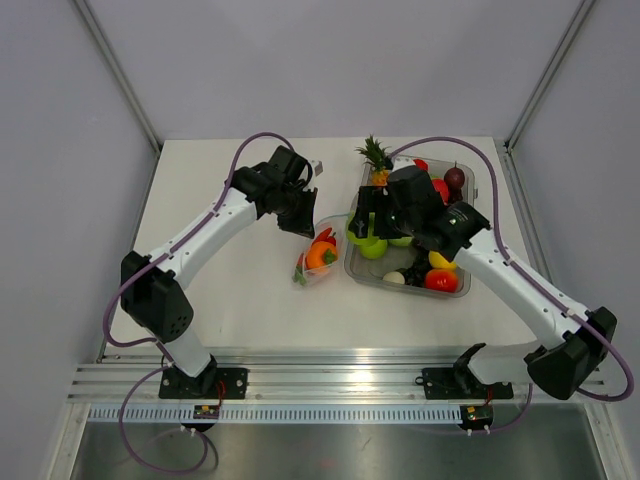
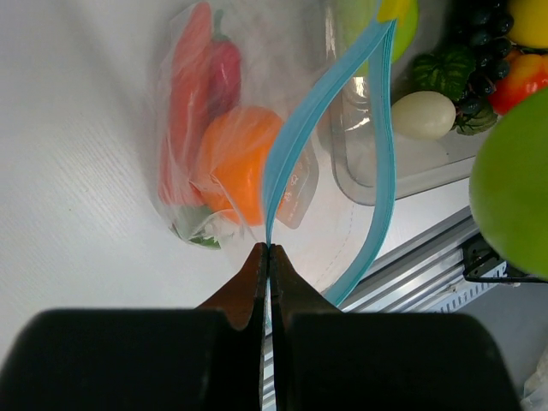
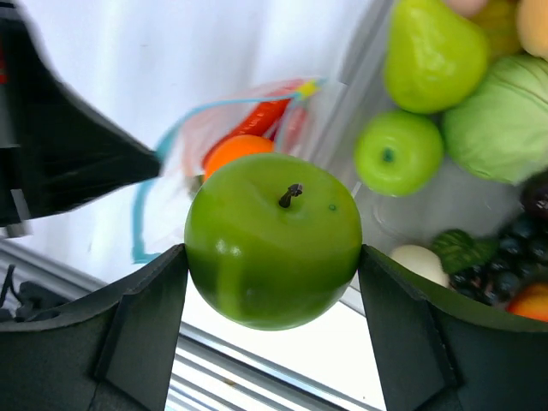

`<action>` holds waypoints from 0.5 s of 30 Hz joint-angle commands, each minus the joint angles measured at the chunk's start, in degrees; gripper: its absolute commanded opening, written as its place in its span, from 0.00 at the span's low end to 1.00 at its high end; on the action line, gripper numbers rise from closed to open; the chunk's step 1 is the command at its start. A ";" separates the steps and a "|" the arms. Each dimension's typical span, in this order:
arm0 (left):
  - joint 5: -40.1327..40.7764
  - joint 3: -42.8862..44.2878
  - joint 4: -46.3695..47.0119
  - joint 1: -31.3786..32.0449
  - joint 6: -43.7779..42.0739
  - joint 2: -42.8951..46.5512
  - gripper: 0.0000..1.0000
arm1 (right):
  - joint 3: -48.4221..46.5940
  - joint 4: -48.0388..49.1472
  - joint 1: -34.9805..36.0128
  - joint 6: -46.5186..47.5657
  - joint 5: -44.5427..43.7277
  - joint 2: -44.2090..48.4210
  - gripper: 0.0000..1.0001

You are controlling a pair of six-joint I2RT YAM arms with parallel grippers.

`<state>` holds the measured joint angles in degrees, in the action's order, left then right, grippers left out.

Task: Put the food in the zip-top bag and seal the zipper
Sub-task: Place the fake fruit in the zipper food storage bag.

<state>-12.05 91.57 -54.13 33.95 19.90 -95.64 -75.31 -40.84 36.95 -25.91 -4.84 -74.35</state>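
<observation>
Table [image 1: 220,300]: white, flat.
Zip-top bag [image 1: 318,255]: clear, lying near the middle, just left of the tray.
Tray [image 1: 405,288]: clear, rectangular, standing right of centre.

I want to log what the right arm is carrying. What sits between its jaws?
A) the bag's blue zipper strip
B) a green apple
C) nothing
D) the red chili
B: in the right wrist view, the right gripper has its jaws closed on either side of a green apple. The zipper is pinched by the left gripper instead.
</observation>
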 commanded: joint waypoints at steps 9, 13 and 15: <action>-1.66 -0.17 1.48 0.06 -0.04 2.47 0.00 | -8.80 5.33 4.89 -0.98 2.47 -12.48 0.46; -2.97 -0.08 1.74 -0.03 0.31 2.47 0.00 | -10.03 5.95 4.89 -0.81 2.12 -16.96 0.49; -3.85 0.10 2.36 0.06 0.58 2.38 0.00 | -10.91 5.77 4.89 -0.55 2.55 -18.46 0.64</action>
<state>-13.30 91.00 -53.98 33.95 19.94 -95.61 -82.19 -37.52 41.23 -26.35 -3.31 -91.44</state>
